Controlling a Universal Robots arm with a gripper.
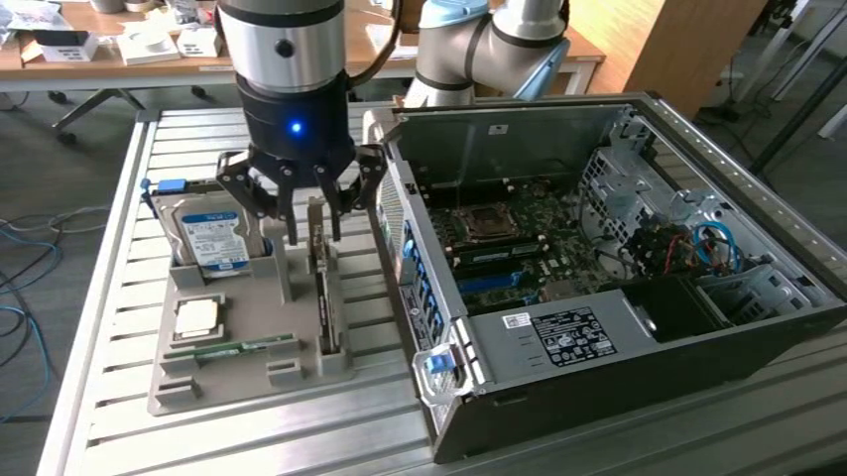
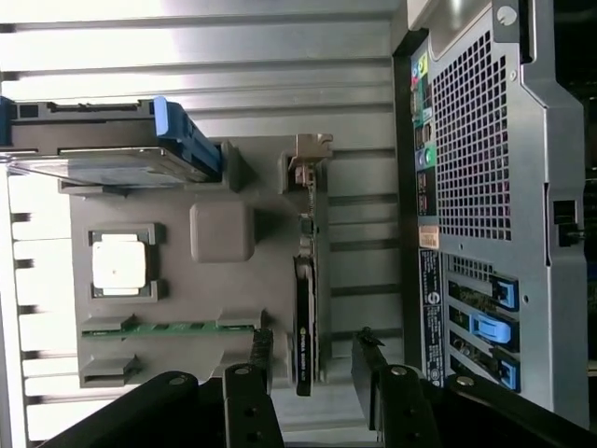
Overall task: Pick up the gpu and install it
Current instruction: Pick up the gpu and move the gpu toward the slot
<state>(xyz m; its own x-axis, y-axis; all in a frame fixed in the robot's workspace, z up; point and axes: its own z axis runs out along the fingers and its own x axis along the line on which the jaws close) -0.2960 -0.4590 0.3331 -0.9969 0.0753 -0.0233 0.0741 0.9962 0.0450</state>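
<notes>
1. A slatted metal tabletop (image 1: 198,129) carries the work, with office desks behind it.
2. The gpu (image 1: 321,288) (image 2: 304,327) stands on its long edge in a slot of a grey holder (image 1: 198,382), along the holder's edge nearest the computer case (image 1: 569,337). Its silver bracket is at the holder's far end.
3. The hand (image 1: 307,230) (image 2: 312,350) hangs directly over the card with its fingers (image 2: 366,347) spread wide, one on each side of the card's line, gripping nothing.
4. In the same holder, a blue-labelled hard drive (image 1: 212,238) stands upright at the far corner. A processor chip (image 1: 198,317) lies flat and a green memory stick (image 1: 245,347) stands on its long edge toward the near edge.
5. The case lies open beside the holder, its motherboard (image 1: 517,238) exposed.
</notes>
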